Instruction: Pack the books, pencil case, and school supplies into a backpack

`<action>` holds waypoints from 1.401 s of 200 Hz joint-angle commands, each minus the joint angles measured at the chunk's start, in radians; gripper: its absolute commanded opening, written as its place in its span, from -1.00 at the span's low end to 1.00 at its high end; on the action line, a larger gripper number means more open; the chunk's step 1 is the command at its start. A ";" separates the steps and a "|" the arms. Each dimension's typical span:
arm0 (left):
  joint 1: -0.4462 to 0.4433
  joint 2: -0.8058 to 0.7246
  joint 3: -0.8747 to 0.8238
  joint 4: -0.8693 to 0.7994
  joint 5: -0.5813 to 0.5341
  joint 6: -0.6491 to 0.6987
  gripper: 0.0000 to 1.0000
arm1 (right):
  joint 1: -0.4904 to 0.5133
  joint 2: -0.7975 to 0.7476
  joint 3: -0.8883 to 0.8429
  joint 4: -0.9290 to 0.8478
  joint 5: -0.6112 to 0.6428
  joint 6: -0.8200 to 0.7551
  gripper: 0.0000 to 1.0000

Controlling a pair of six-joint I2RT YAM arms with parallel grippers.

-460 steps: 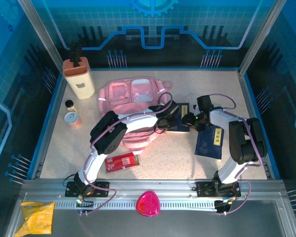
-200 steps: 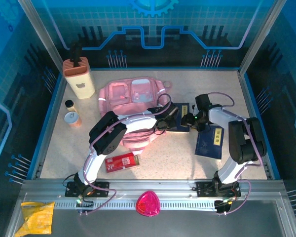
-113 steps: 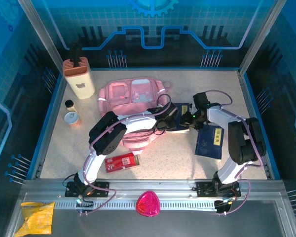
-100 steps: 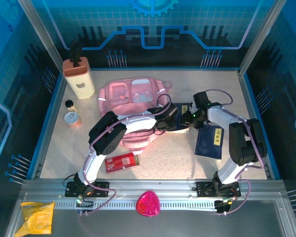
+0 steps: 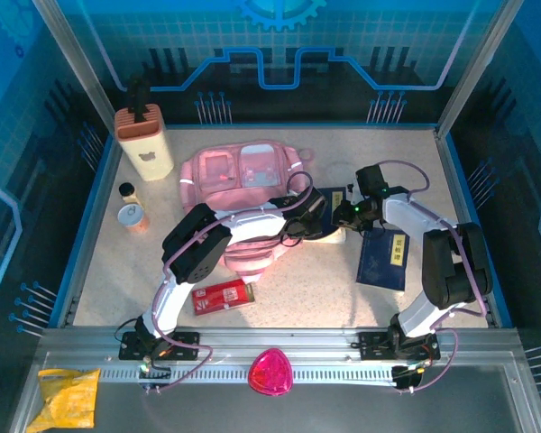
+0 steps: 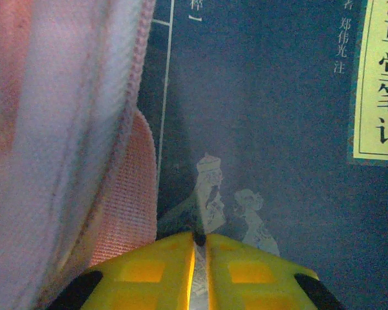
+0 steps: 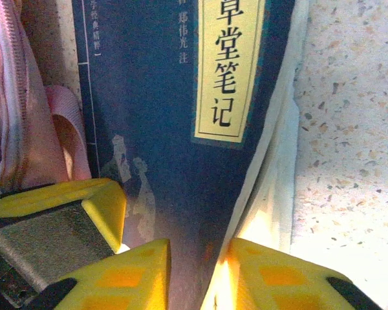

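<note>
The right gripper's (image 7: 197, 271) fingers (image 7: 271, 271) have drawn in over the last second from a wide spread to a narrow one. They now clamp the right-hand edge of the navy book (image 7: 155, 97), one finger on the dark cover and the other against the pale page block. Just to their left, the left gripper (image 6: 200, 252) has kept its fingers (image 6: 161, 265) nearly touching at the near edge of the same book. That wrist view is too close to tell whether a sliver of cover sits between them, though it may well

Further out, the book lies on the table (image 5: 298, 289) just right of the backpack (image 5: 243, 171), its left edge touching the pink fabric. From above, the right arm has risen slightly since a second ago, while the left arm has held its reach across the bag's front

The fresh grip means this book now looks secured from the right and ready to be worked leftward into the backpack, which is the step in hand. The rest of the packing is not yet done: the second navy book (image 5: 383, 257) lies flat on the near right, well apart from the bag, and the red pencil case (image 5: 223, 295) lies nearer still, beside the left arm
</note>
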 commanded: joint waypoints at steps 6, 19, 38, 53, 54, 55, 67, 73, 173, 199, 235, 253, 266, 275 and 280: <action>-0.014 0.014 -0.042 -0.089 0.010 -0.010 -0.70 | -0.006 -0.010 -0.011 0.013 -0.054 0.009 -0.59; -0.015 0.009 -0.041 -0.088 0.011 -0.009 -0.70 | -0.015 -0.020 -0.021 0.027 -0.072 0.019 -0.68; -0.014 -0.003 -0.033 -0.083 0.011 -0.005 -0.66 | -0.022 -0.030 -0.024 0.031 -0.085 0.030 -0.82; -0.012 -0.016 -0.024 -0.078 0.017 0.004 -0.57 | -0.028 -0.047 -0.026 0.024 -0.062 0.044 -0.92; -0.011 -0.017 -0.024 -0.077 0.017 0.003 -0.56 | -0.029 -0.050 -0.026 0.023 -0.061 0.045 -0.92; -0.011 -0.019 -0.025 -0.078 0.017 0.004 -0.56 | -0.031 -0.051 -0.027 0.023 -0.060 0.047 -0.93; -0.004 -0.040 -0.029 -0.072 0.038 0.001 -0.48 | -0.039 -0.078 -0.034 0.038 -0.081 0.065 -1.00; 0.001 -0.063 -0.038 -0.060 0.055 0.001 -0.42 | -0.040 -0.094 -0.035 0.039 -0.084 0.071 -1.00; 0.130 -0.644 -0.511 0.273 0.274 -0.177 0.45 | 0.029 -0.395 0.039 -0.086 -0.090 0.125 -1.00; 0.194 -0.771 -0.612 0.310 0.333 -0.206 0.67 | 0.094 -0.468 0.072 -0.104 -0.081 0.148 -1.00; 0.314 -0.903 -0.719 0.367 0.413 -0.211 0.90 | 0.190 -0.491 0.071 -0.046 -0.171 0.188 -1.00; 0.375 -0.936 -0.757 0.395 0.450 -0.218 0.94 | 0.256 -0.487 0.066 0.025 -0.188 0.217 -1.00; 0.416 -0.944 -0.790 0.443 0.485 -0.242 0.96 | 0.305 -0.468 0.088 0.043 -0.171 0.215 -1.00; 0.442 -0.941 -0.812 0.479 0.501 -0.266 0.97 | 0.323 -0.450 0.097 0.066 -0.181 0.223 -1.00; 0.460 -0.937 -0.826 0.496 0.513 -0.281 0.98 | 0.329 -0.439 0.100 0.089 -0.201 0.231 -1.00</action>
